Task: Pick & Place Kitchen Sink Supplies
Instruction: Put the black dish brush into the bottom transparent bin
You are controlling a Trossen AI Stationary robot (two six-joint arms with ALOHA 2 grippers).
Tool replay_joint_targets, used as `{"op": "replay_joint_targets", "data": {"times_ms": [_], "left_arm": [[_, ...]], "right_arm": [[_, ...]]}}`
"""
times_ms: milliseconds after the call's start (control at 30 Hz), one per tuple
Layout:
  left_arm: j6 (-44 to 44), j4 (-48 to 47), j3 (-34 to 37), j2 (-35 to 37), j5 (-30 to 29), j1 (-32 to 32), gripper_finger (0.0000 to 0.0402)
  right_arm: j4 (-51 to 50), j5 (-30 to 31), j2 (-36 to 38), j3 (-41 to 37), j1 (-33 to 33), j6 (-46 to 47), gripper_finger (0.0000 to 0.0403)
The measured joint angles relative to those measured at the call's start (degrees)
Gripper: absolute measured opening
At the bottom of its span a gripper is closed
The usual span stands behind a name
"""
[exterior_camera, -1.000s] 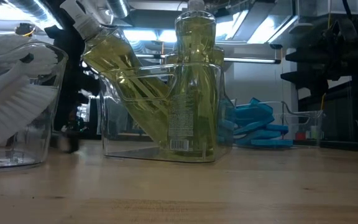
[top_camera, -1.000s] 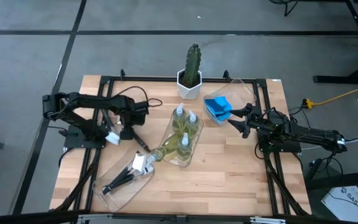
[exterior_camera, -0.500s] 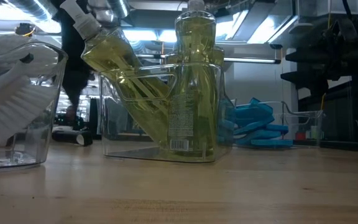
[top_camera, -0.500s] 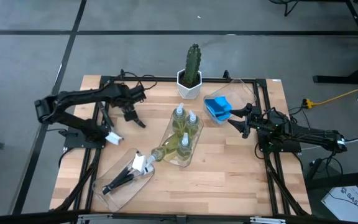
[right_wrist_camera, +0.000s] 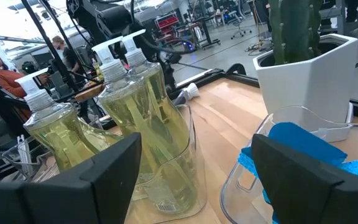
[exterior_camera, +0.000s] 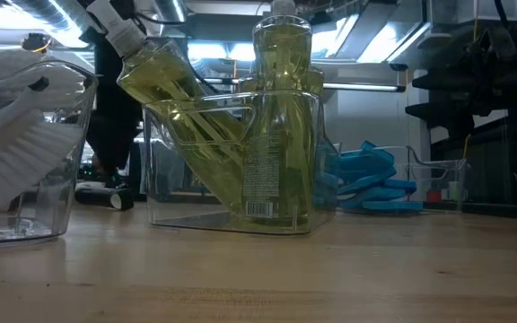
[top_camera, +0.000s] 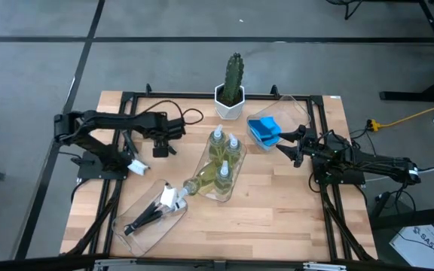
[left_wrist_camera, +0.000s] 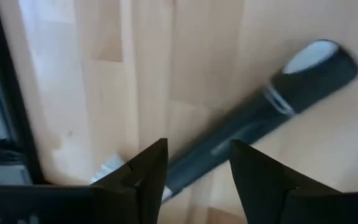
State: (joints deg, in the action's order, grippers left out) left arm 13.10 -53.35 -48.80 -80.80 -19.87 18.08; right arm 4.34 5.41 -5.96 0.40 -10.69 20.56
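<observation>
A black-handled brush (left_wrist_camera: 247,118) lies flat on the wood at the table's left, its white head (top_camera: 136,165) toward the left edge. My left gripper (left_wrist_camera: 197,149) hangs open over it (top_camera: 159,148), one finger on each side of the handle near the head, not touching. Small bottles of yellow-green liquid (top_camera: 223,154) stand in a clear tray at the centre, and one (top_camera: 195,184) leans over its near end. Blue sponges (top_camera: 263,129) lie in a tray near the far right. My right gripper (top_camera: 286,144) waits open beside them, empty (right_wrist_camera: 194,146).
More brushes (top_camera: 155,213) lie in a clear tray (exterior_camera: 25,224) at the near left. A cactus in a white pot (top_camera: 232,92) stands at the far edge. A black frame (top_camera: 126,98) runs round the table. Bare wood lies at the near right. People show in the room behind.
My left gripper swung up toward the far edge, then came back over the brush, still open. The brush's handle end has turned from the near side toward the far side, while its white head stayed in place.
</observation>
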Motion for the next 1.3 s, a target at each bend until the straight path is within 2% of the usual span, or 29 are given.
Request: {"op": "replay_joint_targets", "data": {"times_ms": [200, 333, 467, 533, 633, 733, 867, 1067, 1300], "left_arm": [[-6.2, 4.0, 0.0, -2.4, -8.7, -1.9, 0.0213], [-8.9, 6.9, 0.0, -1.7, -10.3, -3.3, 0.0236], [-9.4, 9.7, -0.1, -1.2, -10.9, -3.8, 0.0238], [-13.2, 11.3, -0.1, -1.2, -9.8, -3.9, 0.0236], [-18.2, 13.7, -0.1, -1.2, -4.3, -3.8, 0.0233], [-15.8, 13.3, -0.1, -1.2, 2.6, -3.4, 0.0229], [-11.3, 8.3, -0.1, -1.4, 10.6, -2.0, 0.0225], [-3.3, 4.9, 0.8, -1.6, 11.9, -1.6, 0.0225], [-1.5, 3.3, 2.2, -1.6, 10.9, -0.2, 0.0222]], "right_arm": [[0.0, 0.0, 0.0, 0.0, 0.0, 0.0, 0.03], [0.0, 0.0, 0.0, 0.0, 0.0, 0.0, 0.03], [0.0, 0.0, 0.0, 0.0, 0.0, 0.0, 0.03], [0.0, 0.0, 0.0, 0.0, 0.0, 0.0, 0.03], [0.0, 0.0, 0.0, 0.0, 0.0, 0.0, 0.03], [0.0, 0.0, 0.0, 0.0, 0.0, 0.0, 0.03], [0.0, 0.0, 0.0, 0.0, 0.0, 0.0, 0.03], [0.0, 0.0, 0.0, 0.0, 0.0, 0.0, 0.03], [0.0, 0.0, 0.0, 0.0, 0.0, 0.0, 0.03]]}}
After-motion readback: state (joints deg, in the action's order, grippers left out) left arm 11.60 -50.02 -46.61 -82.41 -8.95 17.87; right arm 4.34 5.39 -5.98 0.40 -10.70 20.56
